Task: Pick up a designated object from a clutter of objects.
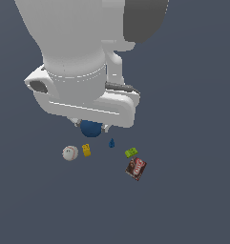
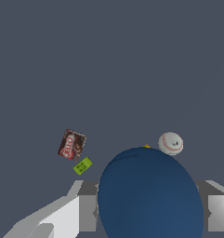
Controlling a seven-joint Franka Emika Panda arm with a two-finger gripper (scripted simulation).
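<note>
Blue cone (image 1: pixel 111 143) exterior-only

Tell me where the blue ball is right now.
In the exterior view the blue ball sits under the gripper, between its fingers, above the baseball and yellow block.

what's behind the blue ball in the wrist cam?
The blue ball sits between the gripper fingers and blocks the lower middle of the view. Past it: the white baseball and a sliver of the yellow block. Anything else behind it is covered.
</note>
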